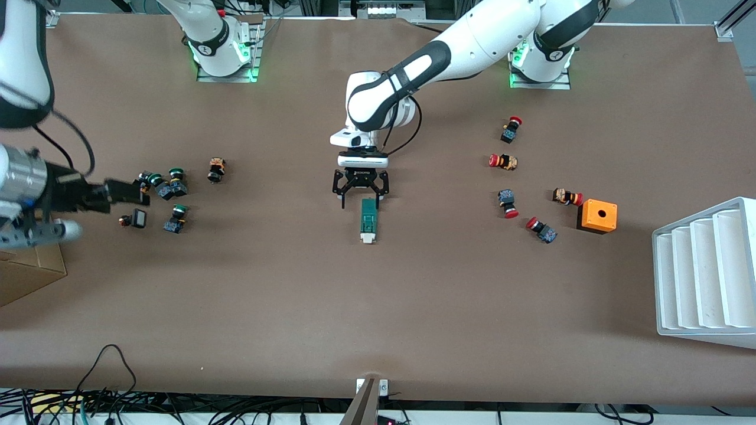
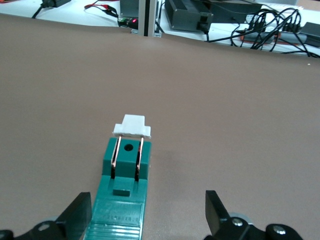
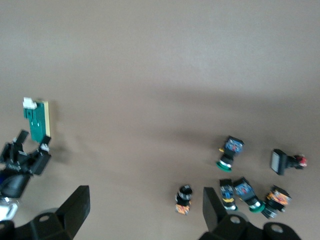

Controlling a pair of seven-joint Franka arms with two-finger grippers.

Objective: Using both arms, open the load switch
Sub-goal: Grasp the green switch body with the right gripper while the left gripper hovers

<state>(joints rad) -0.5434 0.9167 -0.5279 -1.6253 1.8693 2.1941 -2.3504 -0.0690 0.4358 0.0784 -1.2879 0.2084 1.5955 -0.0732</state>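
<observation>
The load switch [image 1: 369,219] lies in the middle of the table, a narrow dark-green block with its white tab [image 1: 368,238] at the end nearer the front camera. My left gripper [image 1: 361,202] is open and low over the switch's other end, its fingers either side without touching. In the left wrist view the switch [image 2: 124,192] runs between the fingers [image 2: 80,216], close to one of them, white tab [image 2: 132,126] pointing away. My right gripper [image 1: 139,192] hangs open over the green-capped buttons, holding nothing. The right wrist view shows its fingers [image 3: 76,209] wide apart and the switch [image 3: 36,122] far off.
Green-capped push buttons [image 1: 171,188] cluster toward the right arm's end. Red-capped buttons [image 1: 504,162] and an orange box with a hole [image 1: 597,216] lie toward the left arm's end, beside a white stepped rack [image 1: 706,271]. A cardboard box [image 1: 26,268] sits at the table's edge.
</observation>
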